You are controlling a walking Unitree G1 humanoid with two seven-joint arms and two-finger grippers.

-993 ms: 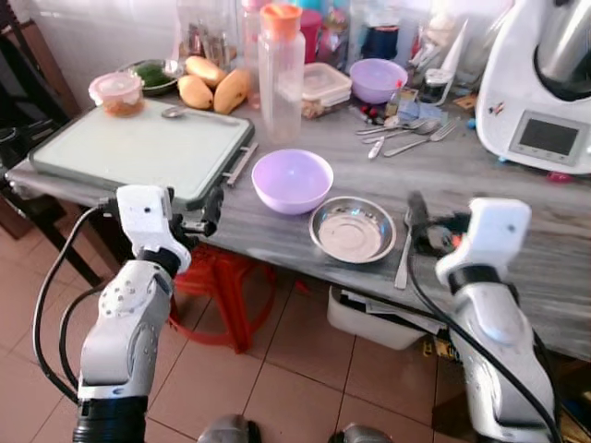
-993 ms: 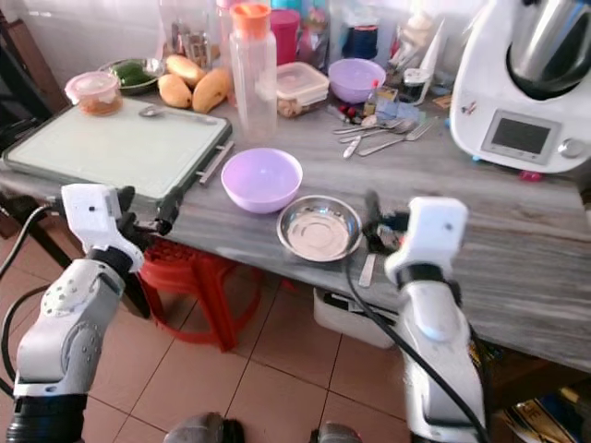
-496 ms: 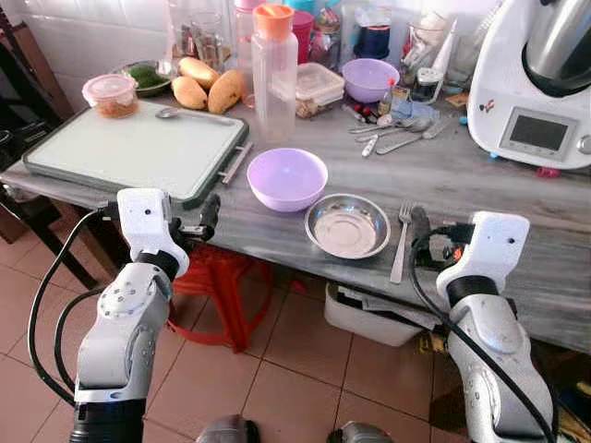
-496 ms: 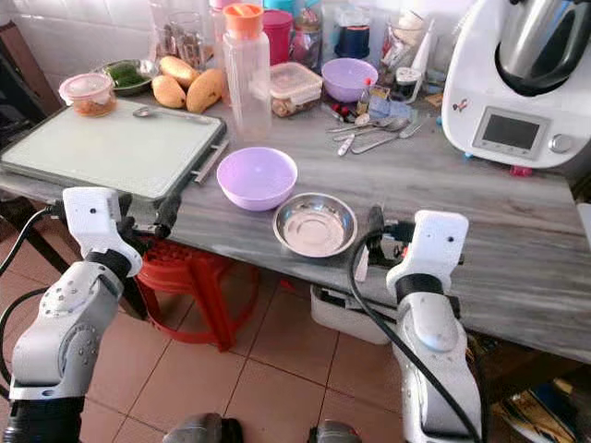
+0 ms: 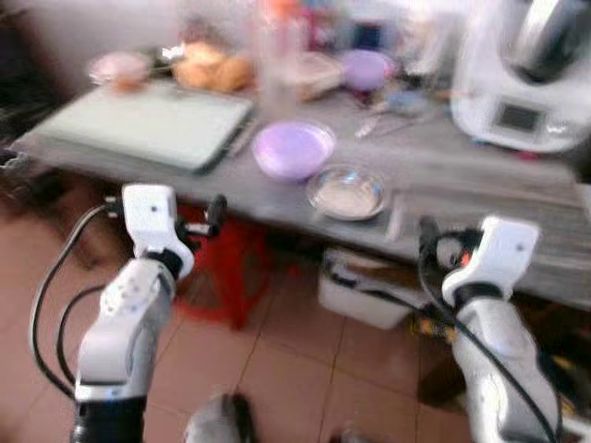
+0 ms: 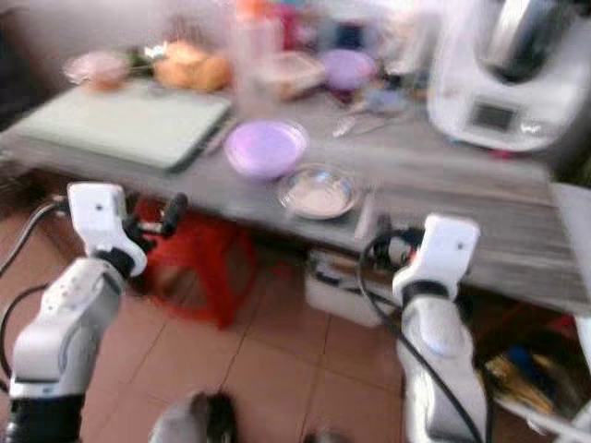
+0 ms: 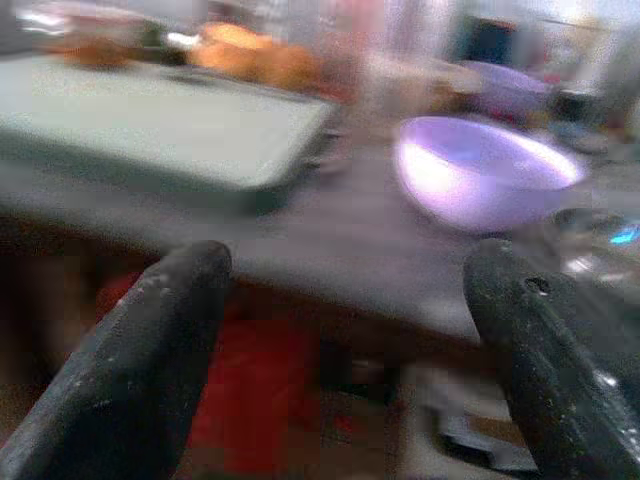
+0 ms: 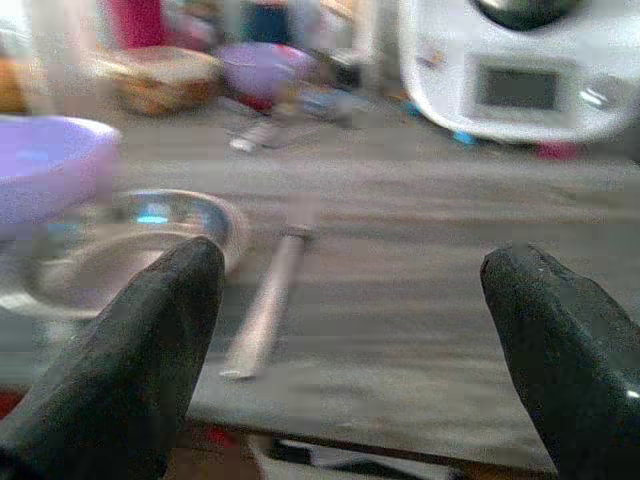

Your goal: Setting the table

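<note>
Both grippers now sit off the grey table (image 5: 462,175), held in front of its near edge, where a second ago the right one reached over the tabletop by the fork; the head views have also blurred and shifted. Left gripper (image 7: 345,330) is empty with its fingers spread wide, and right gripper (image 8: 350,340) is likewise empty and spread apart. A silver fork (image 8: 268,310) lies flat on the table just right of a shallow steel dish (image 5: 347,191), which looks empty. Just left and slightly farther stands a lilac bowl (image 5: 293,148), its contents impossible to tell through the blur. Farther left lies a pale green board (image 5: 148,123). At the far right stands a white kitchen machine (image 6: 499,74). A red stool (image 6: 199,258) sits under the table.
</note>
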